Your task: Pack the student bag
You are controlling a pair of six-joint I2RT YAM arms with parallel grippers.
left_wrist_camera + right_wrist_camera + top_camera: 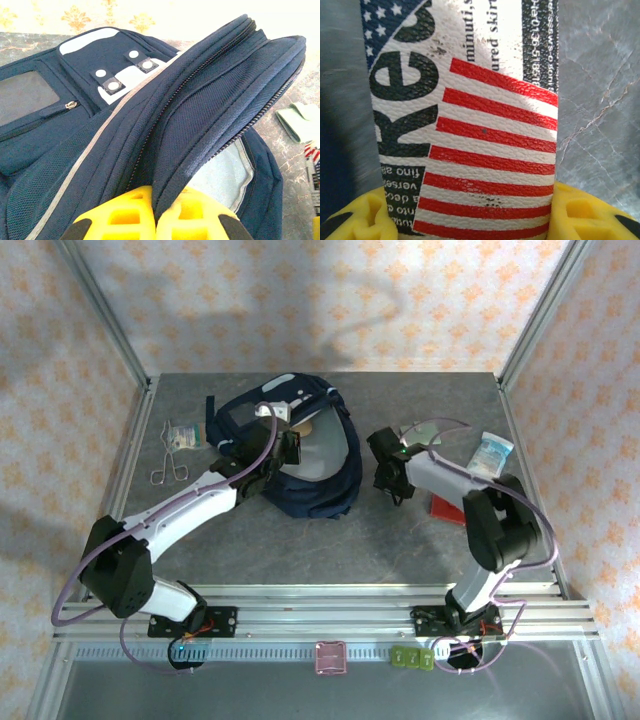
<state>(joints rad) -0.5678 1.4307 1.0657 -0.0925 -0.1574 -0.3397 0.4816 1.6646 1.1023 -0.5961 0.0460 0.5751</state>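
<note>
Approx. midway: student bag (318, 495) lies open at centre-back of bench (300, 550), left pincer (154, 212) clamped on its flap edge. Right pincer (470, 220), just right of bag, is clamped on a flag-print packet (485, 125) that's not yet in. Tissue pack (492, 452) & scissor-like tool (168, 465) lie outside; bag's inside mostly hidden, contents unclear.

This is a robot test cell in a lab: a grey stone-look table (300, 540) boxed in by aluminium frame posts (104, 315) and patterned backdrop walls (300, 300), with a left arm (190, 508) and a right arm (490, 530) bolted to a metal rail (330, 608) amid loose cables (68, 585).
</note>
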